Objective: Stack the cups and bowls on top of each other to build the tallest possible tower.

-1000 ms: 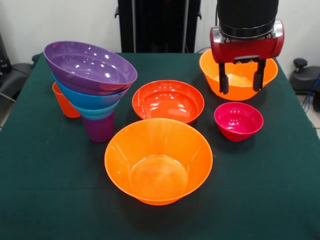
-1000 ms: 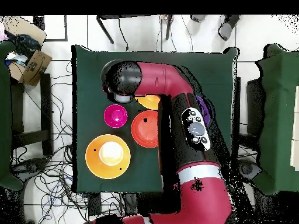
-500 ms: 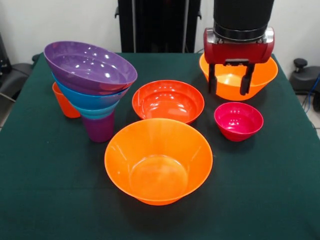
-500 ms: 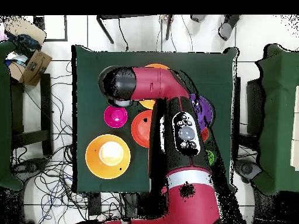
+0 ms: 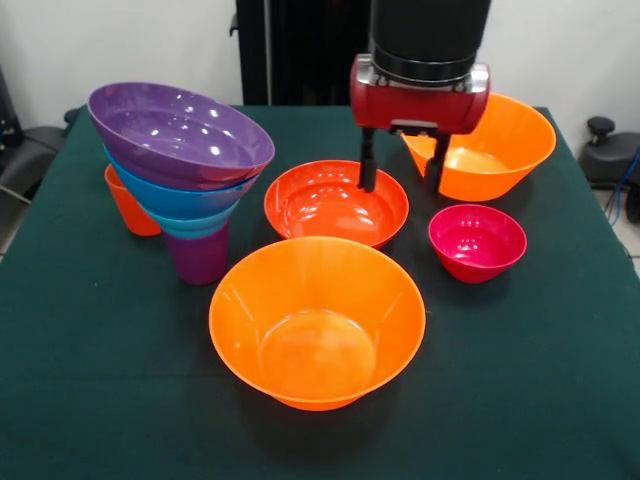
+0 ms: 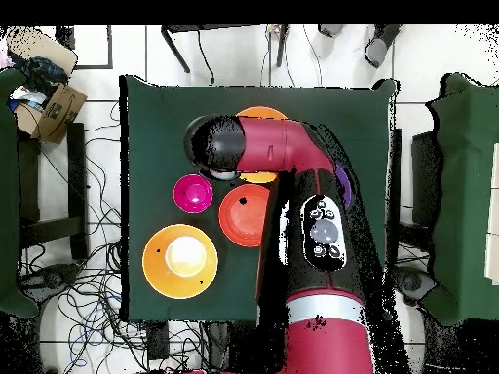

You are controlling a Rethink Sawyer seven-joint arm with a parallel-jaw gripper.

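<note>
Since the earlier frame the gripper (image 5: 402, 171) has moved from above the far large orange bowl (image 5: 495, 145) to the right rim of the shallow red-orange bowl (image 5: 335, 202); its jaws stand open and empty. At the bench's (image 5: 100, 340) left, the tower (image 5: 185, 165) leans: purple cup, then glossy teal, blue, purple bowls. Open cloth lies along the near edge.

light: bright, even, from overhead | glare: white spots on the purple bowl (image 5: 180, 135) left of the jaws | shadows: soft | focus: pretty sharp
</note>
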